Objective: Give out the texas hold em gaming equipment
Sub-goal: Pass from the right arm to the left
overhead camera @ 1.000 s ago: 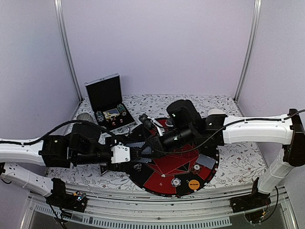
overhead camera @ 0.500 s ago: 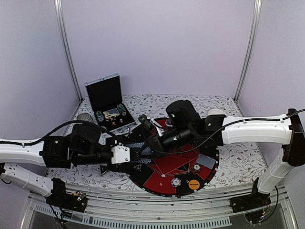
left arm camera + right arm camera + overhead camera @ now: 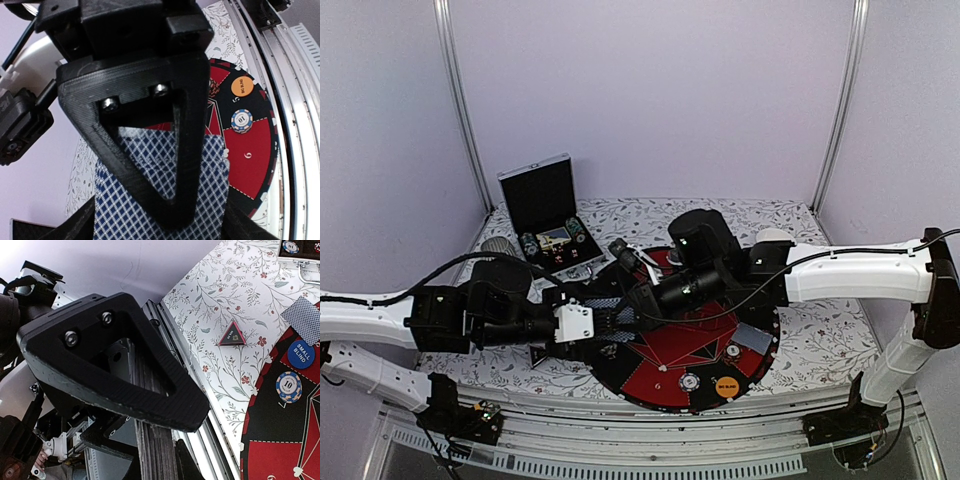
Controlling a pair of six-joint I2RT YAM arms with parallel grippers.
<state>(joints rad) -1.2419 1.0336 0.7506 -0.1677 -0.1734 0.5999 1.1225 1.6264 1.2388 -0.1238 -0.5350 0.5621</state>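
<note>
Right jaws clamp what looks like the playing cards (image 3: 154, 456); left jaws, I cannot tell; peel one off squarely.

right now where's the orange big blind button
In the top view the orange button lies on the mat at its near rim, just right of a striped chip and nearer the right arm's side.
</note>
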